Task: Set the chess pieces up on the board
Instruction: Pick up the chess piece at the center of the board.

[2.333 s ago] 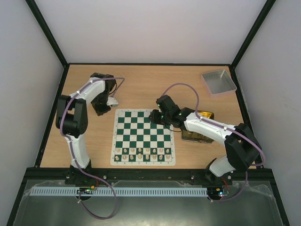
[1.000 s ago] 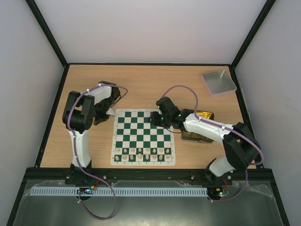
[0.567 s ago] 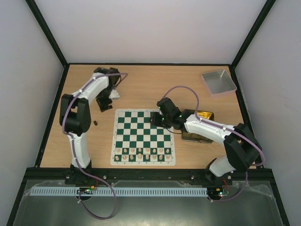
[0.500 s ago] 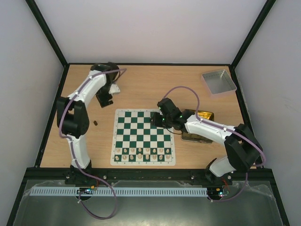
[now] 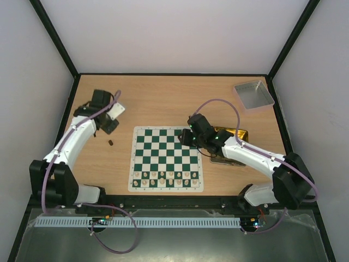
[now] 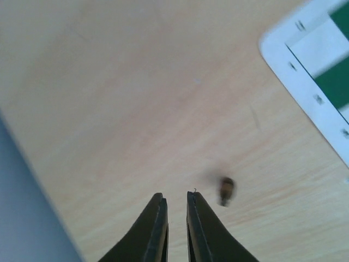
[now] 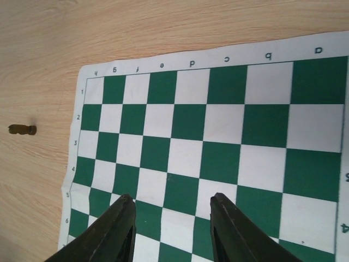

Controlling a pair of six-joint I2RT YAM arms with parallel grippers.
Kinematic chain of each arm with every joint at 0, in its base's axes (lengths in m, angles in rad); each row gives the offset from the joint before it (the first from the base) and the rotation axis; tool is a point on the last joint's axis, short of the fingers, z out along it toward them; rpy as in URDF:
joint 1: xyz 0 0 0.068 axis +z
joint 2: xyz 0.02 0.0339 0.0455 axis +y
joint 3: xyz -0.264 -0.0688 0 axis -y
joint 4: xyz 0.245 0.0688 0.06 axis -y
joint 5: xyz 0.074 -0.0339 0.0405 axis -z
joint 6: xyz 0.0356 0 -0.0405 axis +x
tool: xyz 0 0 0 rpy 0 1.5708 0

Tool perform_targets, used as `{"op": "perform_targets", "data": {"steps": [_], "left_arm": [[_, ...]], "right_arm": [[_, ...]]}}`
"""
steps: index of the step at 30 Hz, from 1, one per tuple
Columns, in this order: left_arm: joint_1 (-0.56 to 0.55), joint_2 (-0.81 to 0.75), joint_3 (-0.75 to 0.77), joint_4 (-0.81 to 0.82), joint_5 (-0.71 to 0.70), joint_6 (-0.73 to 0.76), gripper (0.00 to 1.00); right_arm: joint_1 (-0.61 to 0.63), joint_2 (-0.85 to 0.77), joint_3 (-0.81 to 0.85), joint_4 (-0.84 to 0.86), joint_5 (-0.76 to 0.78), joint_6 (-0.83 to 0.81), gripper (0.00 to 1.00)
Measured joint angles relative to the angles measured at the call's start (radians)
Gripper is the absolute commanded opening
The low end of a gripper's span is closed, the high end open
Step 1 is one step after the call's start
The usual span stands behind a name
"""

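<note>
- Left claw [image 6: 175, 196] hangs fairly high over the counter [image 5: 163, 98] at the left of the top view. Its fingers are drawn nearly together, with only a slit between them and nothing in it. The tips sit just left of the dark piece [image 6: 227, 189], so it would probably have to spread and shift right before a pick.
- Right claw [image 7: 172, 234] is partly open and empty above the upper right part of the board [image 5: 166, 158]. My guess is that it waits there to set down or fetch a piece.
- That board lies flat in the middle of the top view. Its far rows are bare, and that is where the dark set belongs.
- Grey tray [image 5: 253, 94] sits in the upper right corner, well apart from the rest.
- Gold tin [image 5: 234, 132] lies partly under the right arm, just right of the board. What it holds cannot be made out.
- Pale pieces [image 5: 166, 178] stand along the near rows.
- Smallest is the dark piece, off the mat to the left. It seems to lie on its side, so it may roll when pinched.
</note>
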Motion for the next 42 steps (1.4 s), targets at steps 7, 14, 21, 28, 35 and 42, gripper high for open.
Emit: {"op": "perform_targets", "data": {"steps": [7,14,21,28,35,42], "left_arm": [[0.046,-0.052,-0.291,0.114,0.087,0.011,0.15],[0.137,-0.043,-0.307,0.192,0.159,0.016,0.14],[0.172,0.005,-0.341,0.219,0.209,0.022,0.31],[0.176,0.028,-0.346,0.219,0.245,0.02,0.32],[0.176,0.057,-0.349,0.232,0.243,0.021,0.31],[0.179,0.092,-0.353,0.257,0.224,0.024,0.28]], "right_arm": [[0.0,-0.03,0.0,-0.028,0.042,-0.008,0.37],[0.0,-0.031,-0.002,-0.029,0.043,-0.006,0.37],[0.0,-0.027,-0.002,-0.032,0.04,-0.004,0.37],[0.0,-0.026,-0.009,-0.036,0.039,-0.001,0.37],[0.0,-0.025,-0.022,-0.037,0.039,0.001,0.37],[0.0,-0.019,-0.022,-0.036,0.039,0.001,0.37]]}}
